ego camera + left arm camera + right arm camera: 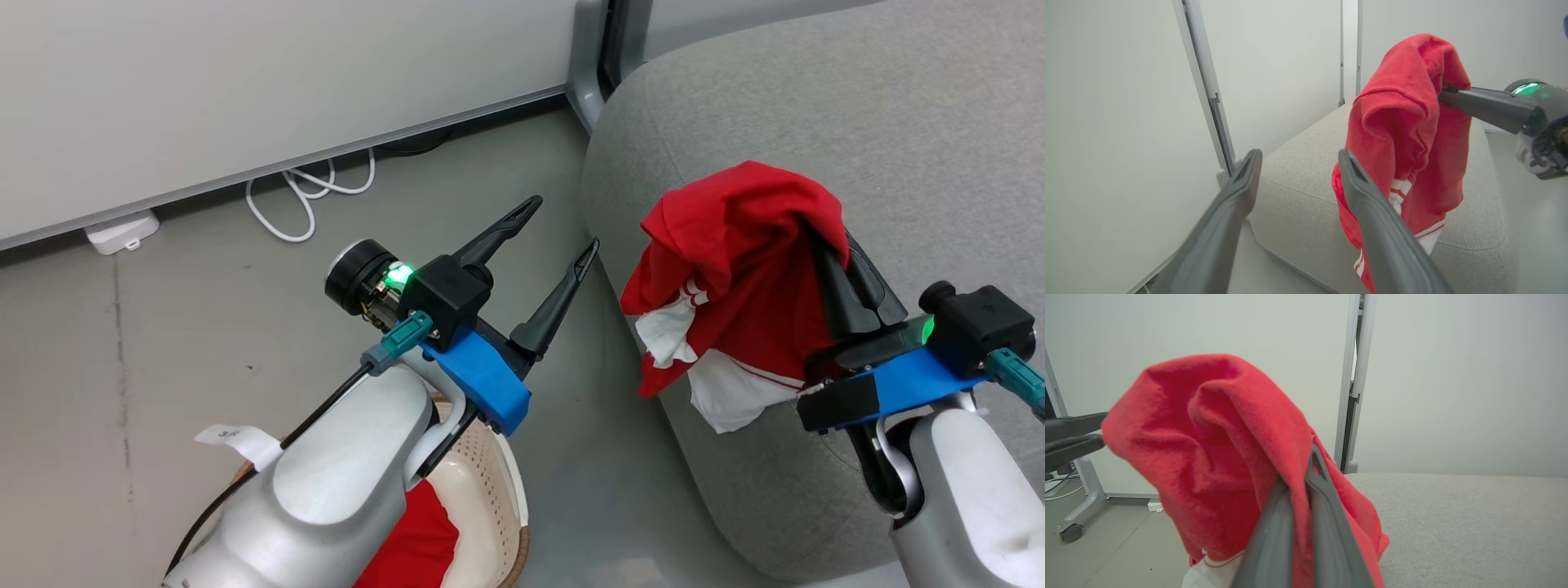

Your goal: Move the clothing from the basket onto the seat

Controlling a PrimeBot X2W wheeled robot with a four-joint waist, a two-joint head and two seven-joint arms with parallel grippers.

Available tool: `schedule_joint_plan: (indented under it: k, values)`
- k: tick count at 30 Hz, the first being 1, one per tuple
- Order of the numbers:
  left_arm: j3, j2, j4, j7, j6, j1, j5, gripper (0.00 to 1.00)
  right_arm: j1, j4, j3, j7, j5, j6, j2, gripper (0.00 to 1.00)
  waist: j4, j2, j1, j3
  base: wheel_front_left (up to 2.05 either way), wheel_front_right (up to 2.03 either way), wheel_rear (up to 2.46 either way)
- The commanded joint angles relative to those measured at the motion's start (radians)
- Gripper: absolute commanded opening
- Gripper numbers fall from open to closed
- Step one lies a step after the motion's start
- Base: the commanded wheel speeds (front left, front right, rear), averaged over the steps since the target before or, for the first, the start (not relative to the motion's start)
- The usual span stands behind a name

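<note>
Room: pale wall panel [245, 82] at back L. Grey floor [122, 367] w/ white cable [306, 192] looped by the wall. Left gripper [563, 222] sits above the floor, fingers spread wide apart. Under its forearm the basket [494, 482] is on the floor w/ second red garment [420, 539] inside. R of that is the grey seat [898, 122], rounded edge.

Red garment [735, 269] is draped over right gripper [1306, 486], fingers closed on the cloth. It hangs at the seat's floor-side edge, long axis vertical, white-striped trim pointing down.

Hidden: right fingertips buried in cloth. Basket & second red garment are mostly behind the forearm, cut off at bottom of head view. Whether the hanging cloth touches the seat: can't tell.
</note>
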Motion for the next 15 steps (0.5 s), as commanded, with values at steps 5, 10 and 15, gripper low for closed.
schedule_joint_plan:
  k: [5,10,15]
  values:
    - [0.004,-0.007,-0.001,-0.003,0.0,0.015,0.014,1.0,0.045,-0.03,-0.017,-0.003,-0.005,0.001,0.005,0.0,-0.053,-0.0001,0.0,-0.004,0.0,0.0,0.0]
    - [0.004,-0.011,0.002,-0.003,0.0,0.018,0.021,1.0,0.069,-0.048,-0.031,-0.003,-0.007,0.001,0.014,0.0,-0.068,-0.0001,0.0,-0.005,0.0,0.0,0.0]
    - [0.005,-0.014,-0.001,-0.003,0.0,0.013,0.026,1.0,0.082,-0.055,-0.043,-0.003,-0.014,0.001,0.028,0.0,-0.066,-0.0001,0.0,-0.006,0.0,0.0,0.0]
